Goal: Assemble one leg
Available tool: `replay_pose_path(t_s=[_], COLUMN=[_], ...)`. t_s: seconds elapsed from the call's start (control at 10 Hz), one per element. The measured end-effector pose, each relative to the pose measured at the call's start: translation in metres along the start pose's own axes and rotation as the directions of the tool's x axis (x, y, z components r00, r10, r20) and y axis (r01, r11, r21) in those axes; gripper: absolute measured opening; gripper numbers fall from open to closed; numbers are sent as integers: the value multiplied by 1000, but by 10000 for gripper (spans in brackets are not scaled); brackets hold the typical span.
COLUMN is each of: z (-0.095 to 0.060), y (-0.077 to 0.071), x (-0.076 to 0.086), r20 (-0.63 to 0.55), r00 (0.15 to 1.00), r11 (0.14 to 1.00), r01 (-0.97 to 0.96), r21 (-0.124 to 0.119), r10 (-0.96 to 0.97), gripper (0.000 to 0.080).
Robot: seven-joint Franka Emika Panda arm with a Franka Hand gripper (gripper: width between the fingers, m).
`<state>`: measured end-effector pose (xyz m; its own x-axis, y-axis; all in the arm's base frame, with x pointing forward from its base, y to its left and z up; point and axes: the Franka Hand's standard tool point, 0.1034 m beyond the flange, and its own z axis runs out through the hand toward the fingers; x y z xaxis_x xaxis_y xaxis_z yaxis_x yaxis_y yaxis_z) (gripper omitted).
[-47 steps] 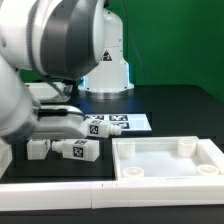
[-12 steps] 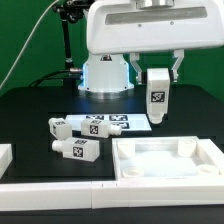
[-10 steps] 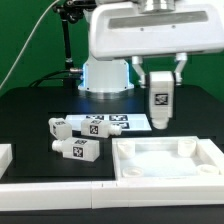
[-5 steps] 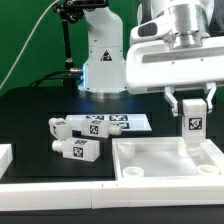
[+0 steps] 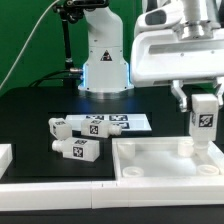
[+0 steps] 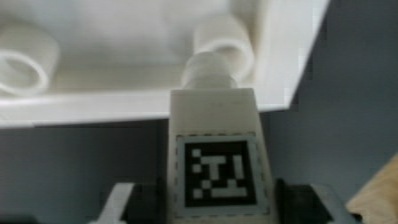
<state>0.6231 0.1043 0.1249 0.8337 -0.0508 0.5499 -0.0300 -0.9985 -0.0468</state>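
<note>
My gripper (image 5: 203, 100) is shut on a white leg (image 5: 204, 122) with a black-and-white tag, held upright with its peg end down. It hangs over the far corner socket (image 5: 207, 146) on the exterior view's right of the large white panel (image 5: 160, 160). In the wrist view the leg (image 6: 217, 140) runs from between my fingers (image 6: 125, 200) toward a round socket (image 6: 221, 50) on the panel (image 6: 107, 100); whether the peg touches the socket I cannot tell. Three more legs (image 5: 60, 127) (image 5: 78, 150) lie on the black table.
The marker board (image 5: 118, 123) lies flat behind the loose legs. The robot base (image 5: 103, 60) stands at the back. A white rail (image 5: 60, 188) runs along the table's front edge. A second socket (image 6: 25, 66) shows in the wrist view.
My gripper has carried the leg from above the marker board toward the exterior view's right and lower, ending over the panel's far corner socket. The loose legs have not moved.
</note>
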Motion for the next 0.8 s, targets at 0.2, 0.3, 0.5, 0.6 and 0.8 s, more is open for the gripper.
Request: replay_pose_path(t_s=[0.2, 0.3, 0.5, 0.6, 0.8], z=[0, 0, 1, 4, 10], y=[-1, -1, -1, -3, 0], x=[1, 1, 1, 0, -2], r20=[-7, -6, -6, -3, 2], r00=[1000, 1000, 1000, 1000, 1000], r11=[1000, 1000, 1000, 1000, 1000], r01=[2, 2, 3, 7, 12], r21=[1, 1, 1, 1, -5], r10=[-2, -2, -3, -7, -12], gripper=[284, 284, 284, 284, 284])
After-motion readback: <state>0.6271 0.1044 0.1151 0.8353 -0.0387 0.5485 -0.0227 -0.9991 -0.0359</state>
